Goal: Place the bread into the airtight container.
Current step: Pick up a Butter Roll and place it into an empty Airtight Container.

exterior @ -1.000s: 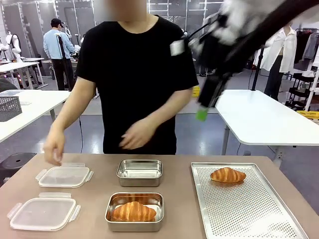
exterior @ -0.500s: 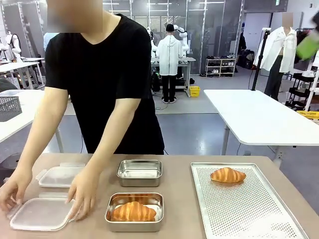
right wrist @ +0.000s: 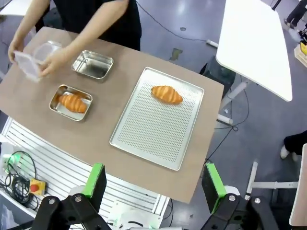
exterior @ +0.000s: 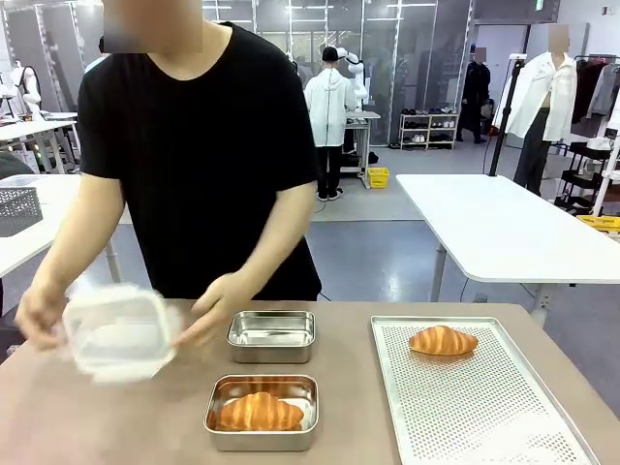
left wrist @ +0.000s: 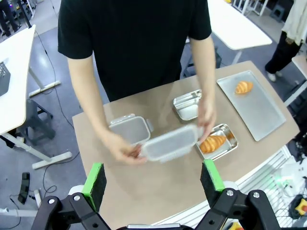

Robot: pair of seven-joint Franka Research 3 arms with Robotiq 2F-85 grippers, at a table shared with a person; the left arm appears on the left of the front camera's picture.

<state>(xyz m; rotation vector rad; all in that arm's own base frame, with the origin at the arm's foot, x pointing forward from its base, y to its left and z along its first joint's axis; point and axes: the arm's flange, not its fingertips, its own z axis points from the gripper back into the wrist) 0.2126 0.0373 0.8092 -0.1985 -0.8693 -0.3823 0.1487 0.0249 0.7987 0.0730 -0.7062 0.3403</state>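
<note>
Left tool (left wrist: 153, 179), right tool (right wrist: 153, 182) spread wide; person holds lid (left wrist: 168, 143).

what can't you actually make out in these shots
- Front view: the held lid is motion-blurred; its clips are unreadable.
- Left wrist view: that lid and a hand cover part of the croissant container.
- Left wrist view: the second lid lies partly under a forearm.
- Right wrist view: the held lid is too small and blurred to detail.

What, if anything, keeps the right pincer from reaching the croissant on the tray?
Probably nothing, so yes: the right pincer hangs open high above the tray, the croissant lies uncovered, and the person's hands are off at the lid.
</note>
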